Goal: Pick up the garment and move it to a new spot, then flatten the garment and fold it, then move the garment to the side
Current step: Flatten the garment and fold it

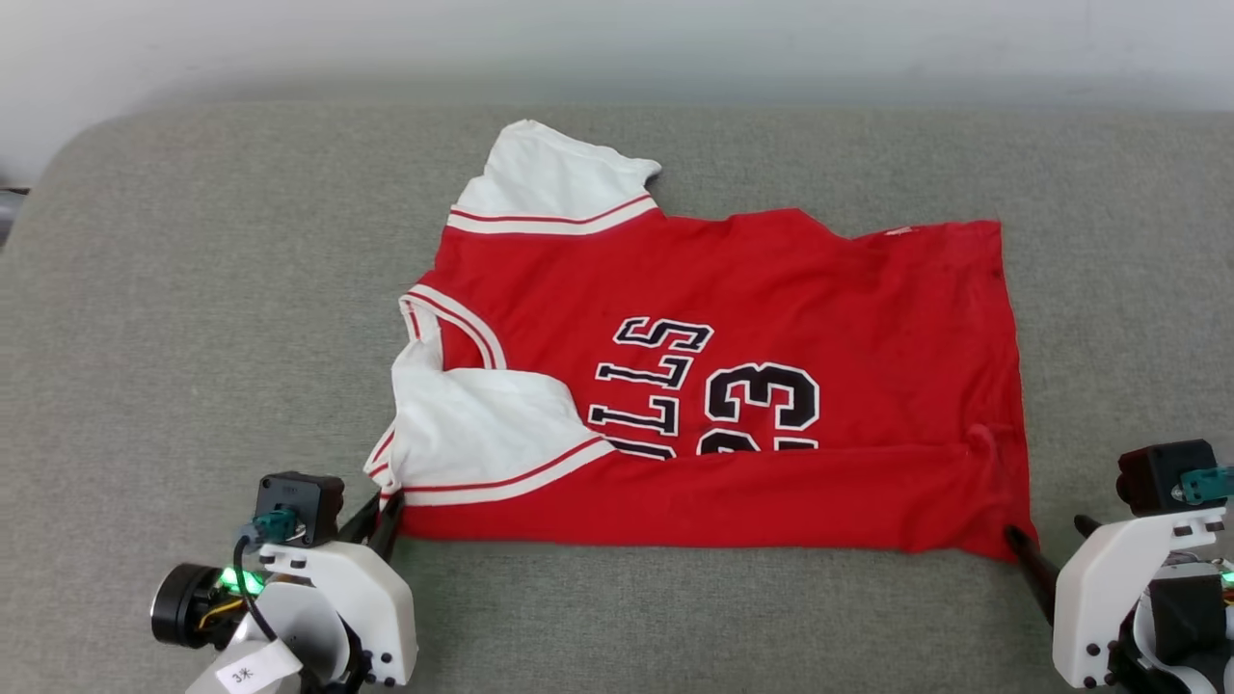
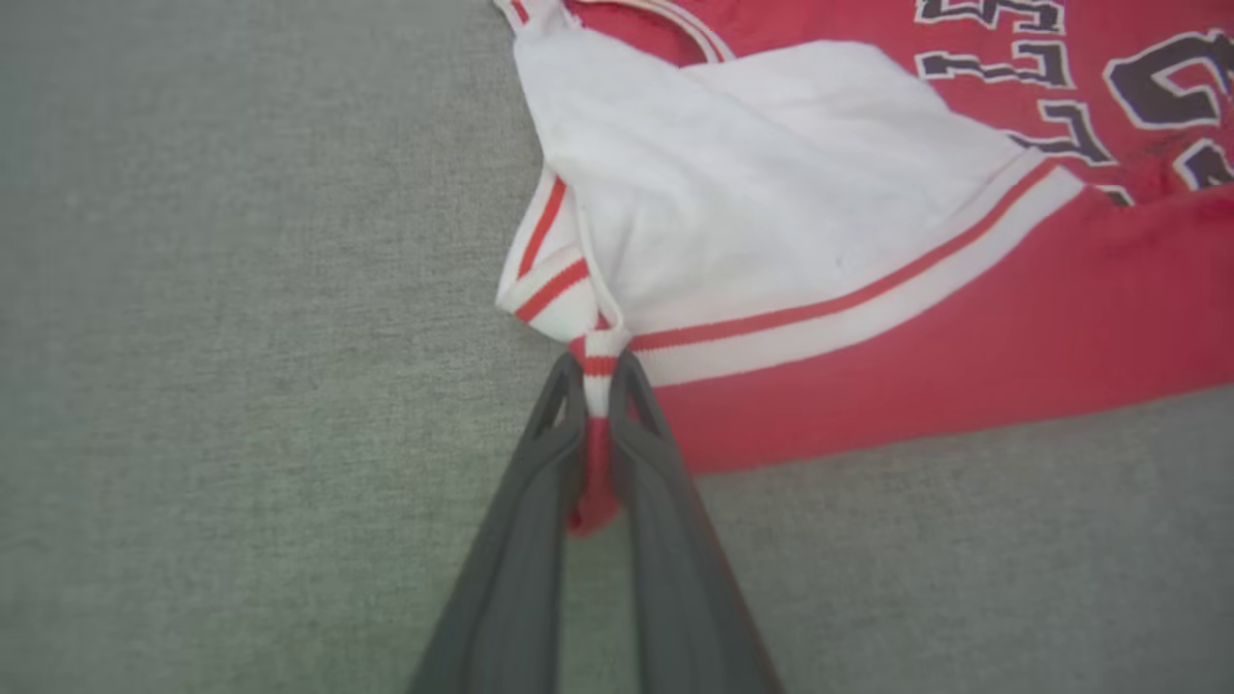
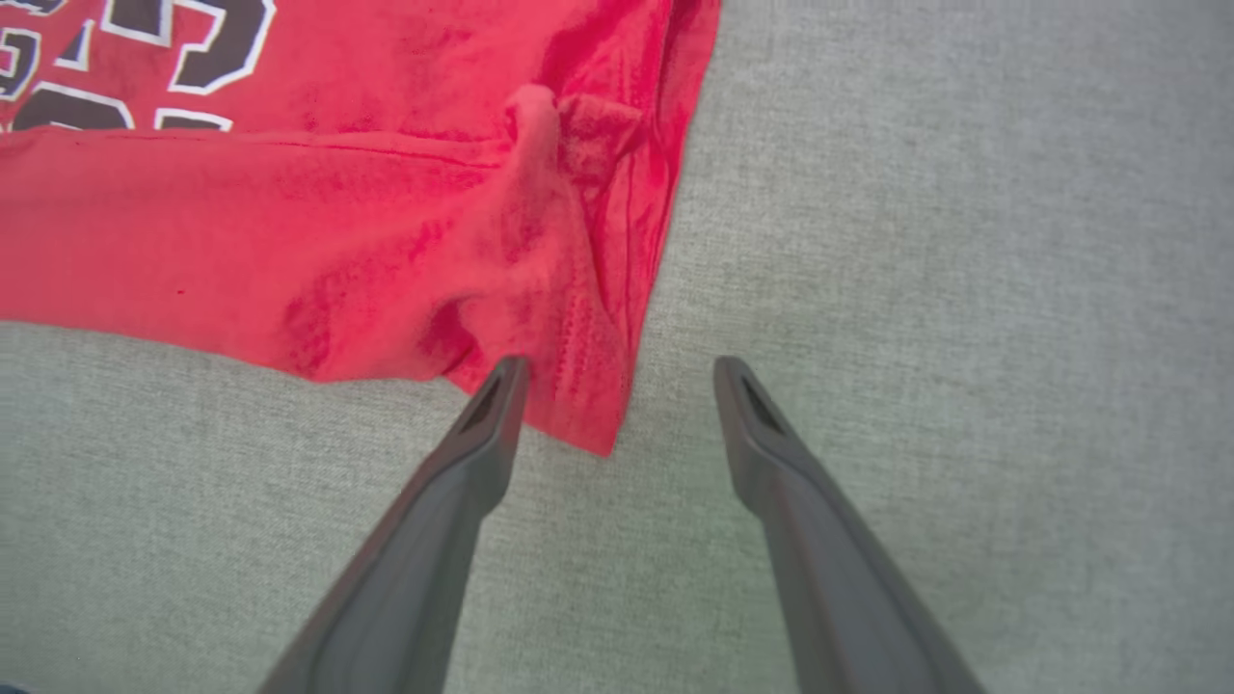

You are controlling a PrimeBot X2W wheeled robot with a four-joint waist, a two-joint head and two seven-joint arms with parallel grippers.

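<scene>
The T-shirt (image 1: pixel 771 289) is lying sideways near the middle of the grey cloth-covered bench (image 1: pixel 193 289), its collar pointing to the robot's left and its hem to the right. It is showing a red body, white short sleeves and red-and-white striped trim at the collar and sleeve seams. The far sleeve is sticking out away from the robot, while the near sleeve is lying folded inward over the chest. The near long edge is lying turned over onto the front in a smooth red band, covering part of the print. A small bunch of cloth is puckering up near the right hem corner.

The chest print is running sideways in dark letters with white outlines: "LLS" is reading clearly, the next letter is lying half hidden under the fold, and beside it a large "23" is showing, its near part also cut off by the fold.

The left gripper (image 2: pixel 598 371) is sitting at the near left corner, its jaws clenched on the striped trim of the folded sleeve. The right gripper (image 3: pixel 622 371) is resting at the near right corner with its jaws released and spread wide; one finger (image 3: pixel 501 386) is touching the cloth and the hem corner is lying between the two.

A white label (image 1: pixel 246 675) on the left arm is showing a "3" and a further mark too small to read.
</scene>
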